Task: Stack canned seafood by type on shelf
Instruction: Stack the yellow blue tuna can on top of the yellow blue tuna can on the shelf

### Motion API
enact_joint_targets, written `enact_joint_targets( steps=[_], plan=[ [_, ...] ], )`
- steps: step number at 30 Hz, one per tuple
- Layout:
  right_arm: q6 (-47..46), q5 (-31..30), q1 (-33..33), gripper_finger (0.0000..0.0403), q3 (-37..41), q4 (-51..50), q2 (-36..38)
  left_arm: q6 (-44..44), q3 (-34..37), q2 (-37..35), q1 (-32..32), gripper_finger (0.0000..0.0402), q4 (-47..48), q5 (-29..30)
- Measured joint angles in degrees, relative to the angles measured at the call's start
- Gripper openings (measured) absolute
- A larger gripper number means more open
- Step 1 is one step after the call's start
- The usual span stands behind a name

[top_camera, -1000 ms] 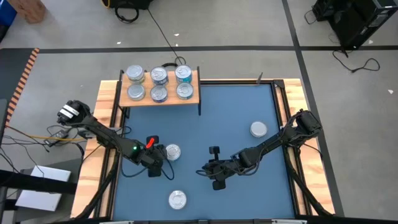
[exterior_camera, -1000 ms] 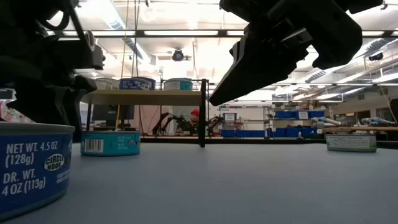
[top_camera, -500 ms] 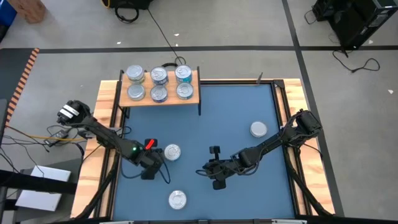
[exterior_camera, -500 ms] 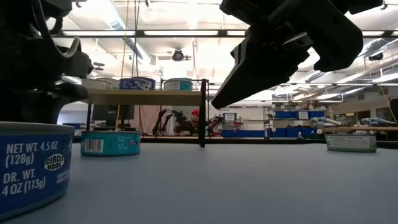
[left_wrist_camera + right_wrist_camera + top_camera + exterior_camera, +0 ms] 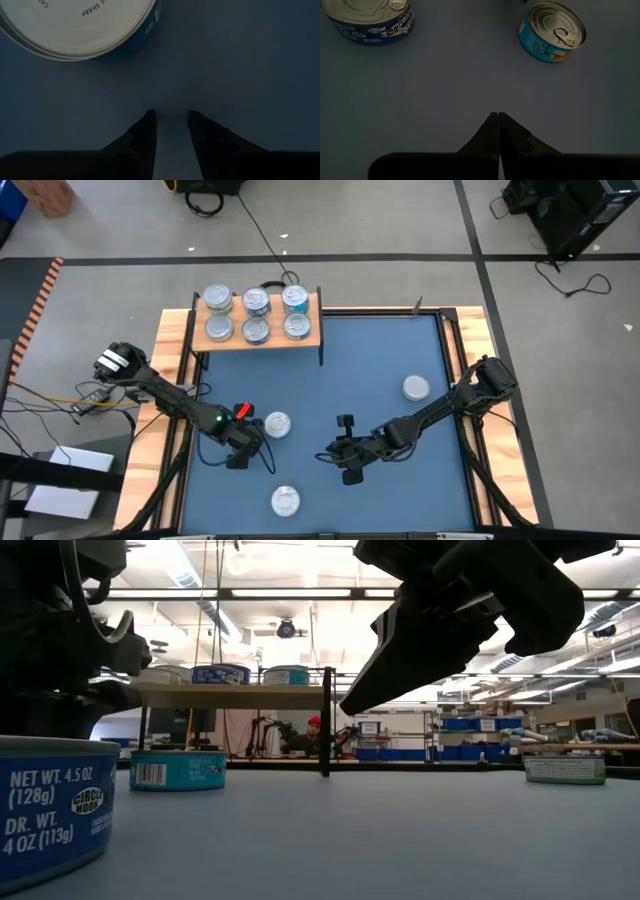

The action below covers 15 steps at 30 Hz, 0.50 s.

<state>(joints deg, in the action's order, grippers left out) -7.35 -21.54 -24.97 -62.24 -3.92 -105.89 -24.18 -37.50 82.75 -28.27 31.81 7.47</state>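
Down near the tabletop's (image 5: 370,360) left edge, the left gripper (image 5: 238,457) hangs slightly spread beside a tin (image 5: 277,424); the right gripper (image 5: 333,452) is pressed together, empty.

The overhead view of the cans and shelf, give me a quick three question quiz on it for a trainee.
1. How many cans sit on the shelf?
2. True or false: the right hand holds a can.
3. Which loose can lies nearest the left hand: A, the can beside it; B, the can at the front edge; C, the can on the right?

Key: 1. Six. 2. False; it is shut and empty. 3. A.
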Motion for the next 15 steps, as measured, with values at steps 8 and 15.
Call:
enact_joint_targets(
  steps=[8, 15],
  plan=[
    [-0.02, 0.00, 0.00, 0.0008, 0.02, 0.01, 0.00, 1.51, -0.01, 0.08, -0.19, 0.0122, -0.75, -2.81],
    [-0.02, 0.00, 0.00, 0.0008, 0.00, 0.00, 0.00, 1.72, -0.01, 0.12, -0.24, 0.0122, -0.93, -4.76]
  ],
)
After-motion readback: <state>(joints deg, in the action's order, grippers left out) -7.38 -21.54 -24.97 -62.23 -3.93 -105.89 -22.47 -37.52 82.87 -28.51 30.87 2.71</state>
